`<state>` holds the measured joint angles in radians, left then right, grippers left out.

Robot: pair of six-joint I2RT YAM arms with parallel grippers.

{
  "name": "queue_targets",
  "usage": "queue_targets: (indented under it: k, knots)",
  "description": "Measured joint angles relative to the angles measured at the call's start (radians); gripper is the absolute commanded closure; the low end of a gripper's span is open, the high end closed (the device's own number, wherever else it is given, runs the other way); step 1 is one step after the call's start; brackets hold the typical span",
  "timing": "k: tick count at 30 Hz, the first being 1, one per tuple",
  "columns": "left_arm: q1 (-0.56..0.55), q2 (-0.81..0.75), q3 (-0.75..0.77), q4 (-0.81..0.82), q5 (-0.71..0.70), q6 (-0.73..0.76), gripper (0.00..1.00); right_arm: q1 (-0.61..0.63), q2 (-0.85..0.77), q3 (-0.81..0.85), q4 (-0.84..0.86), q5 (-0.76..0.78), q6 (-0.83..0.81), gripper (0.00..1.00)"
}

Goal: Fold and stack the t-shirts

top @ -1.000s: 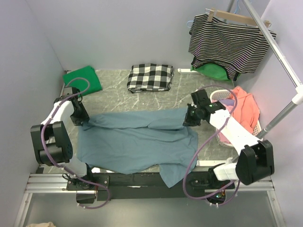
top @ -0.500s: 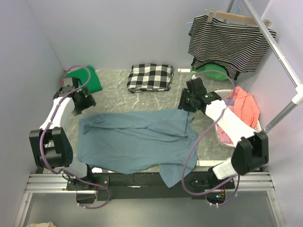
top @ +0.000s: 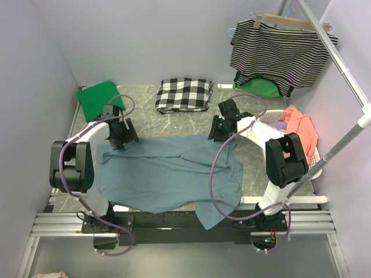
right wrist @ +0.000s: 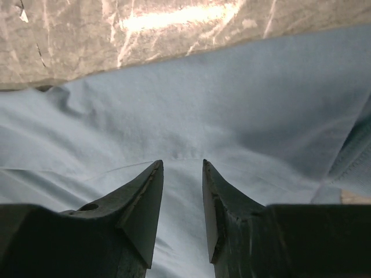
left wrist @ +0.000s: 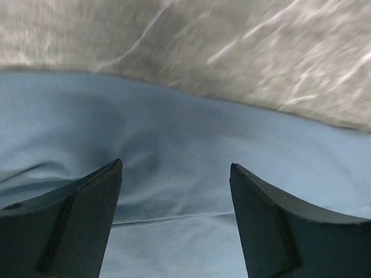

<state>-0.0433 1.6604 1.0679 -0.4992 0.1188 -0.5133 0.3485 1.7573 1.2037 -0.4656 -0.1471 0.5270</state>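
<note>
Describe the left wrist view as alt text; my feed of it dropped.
A dusty slate-blue cotton t-shirt fills most of the frame, its far edge lying on the grey marbled tabletop. The left arm's two dark fingers stand wide apart over the cloth, with nothing gripped between them.

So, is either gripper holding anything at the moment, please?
Nothing is held: the left gripper and right gripper are both open above the slate-blue t-shirt.

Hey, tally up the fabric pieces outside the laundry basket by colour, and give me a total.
Blue: 1, the slate-blue t-shirt.
Green: 2, the folded green t-shirt and a green piece under the striped top.
Black-and-white: 2, the checked cloth and that striped top.
Beige: 1, the cloth at the bottom left edge.
Total: 6.
</note>
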Motion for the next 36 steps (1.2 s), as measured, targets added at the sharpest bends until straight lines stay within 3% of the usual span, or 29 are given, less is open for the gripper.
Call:
queue_targets:
  k: [11, 18, 26, 32, 36]
  knots:
    - [0.0, 0.09, 0.022, -0.021, -0.055, 0.0, 0.2, -0.04, 0.102, -0.037, 0.048, -0.018, 0.031, 0.59]
    - [-0.003, 0.221, 0.192, -0.053, -0.059, 0.0, 0.2, -0.135, 0.155, 0.017, 0.092, -0.05, 0.08, 0.57]
    - [-0.04, 0.407, 0.454, -0.034, -0.065, 0.024, 0.19, -0.146, 0.158, 0.019, 0.109, -0.041, 0.104, 0.53]
    - [-0.07, 0.349, 0.389, 0.009, -0.071, 0.028, 0.15, -0.118, 0.105, 0.036, 0.072, 0.027, 0.042, 0.51]
    - [-0.07, 0.205, 0.292, 0.016, -0.079, 0.012, 0.02, -0.06, 0.091, 0.124, 0.058, 0.01, -0.011, 0.51]
